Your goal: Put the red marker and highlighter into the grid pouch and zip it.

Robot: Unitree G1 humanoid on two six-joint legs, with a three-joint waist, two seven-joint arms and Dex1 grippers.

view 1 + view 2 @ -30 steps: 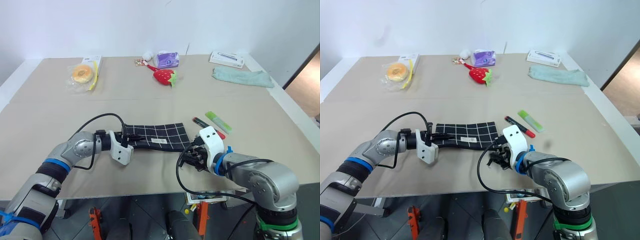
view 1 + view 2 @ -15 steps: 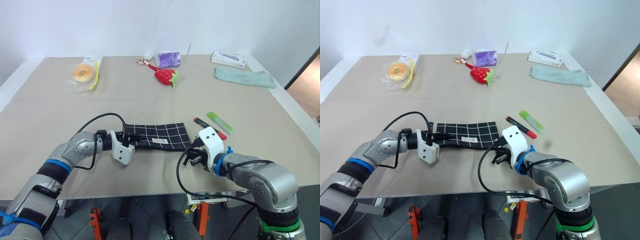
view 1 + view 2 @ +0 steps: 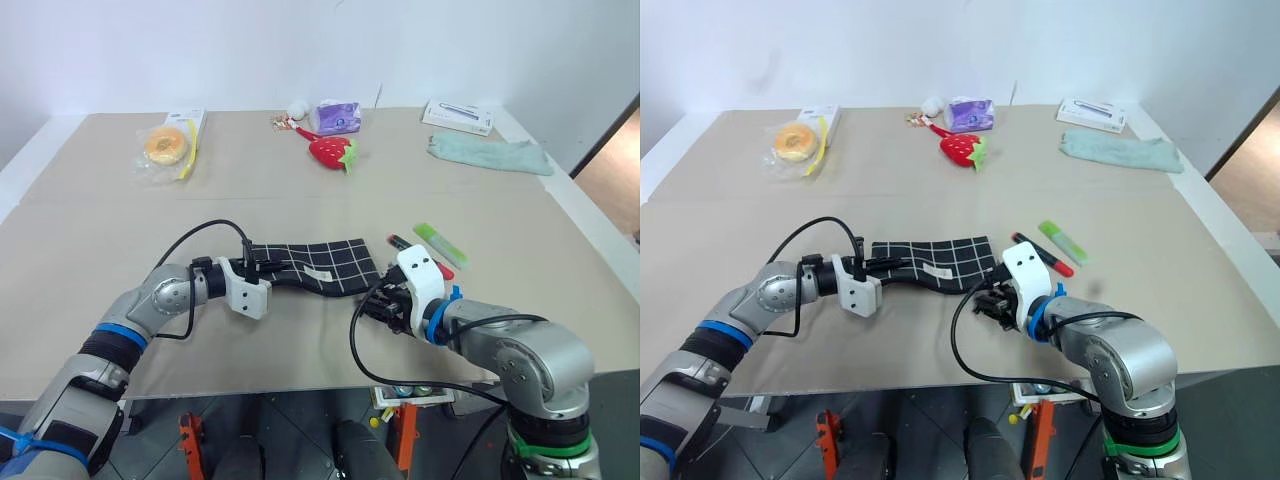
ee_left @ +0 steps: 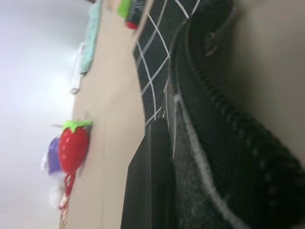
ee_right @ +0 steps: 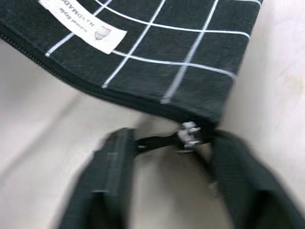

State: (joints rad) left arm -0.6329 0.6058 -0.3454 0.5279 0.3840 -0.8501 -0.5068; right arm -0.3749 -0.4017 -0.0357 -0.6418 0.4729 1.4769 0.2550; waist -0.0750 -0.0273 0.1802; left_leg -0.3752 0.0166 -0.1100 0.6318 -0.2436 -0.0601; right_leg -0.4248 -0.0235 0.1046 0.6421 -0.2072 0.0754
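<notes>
L pincer [image 3: 262, 268] clamped on grid pouch [image 3: 320, 266] end; R pincer [image 5: 167, 157] spread, zipper pull [image 5: 159, 140] between fingers.

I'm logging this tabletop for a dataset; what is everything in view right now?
grid pouch: one, black with white grid, centre of table
red marker: one, black and red, just right of the pouch
highlighter: one, light green, beside the marker
strawberry toy: one, red with green leaves, far centre
purple packet: one, behind the strawberry
bagged donut: one, orange in clear wrap, far left
cloth: one, pale green, far right
white box: two, far right corner and behind the donut
table: one, tan
left gripper: shut on the pouch's left end
right gripper: open, either side of the zipper pull
</notes>
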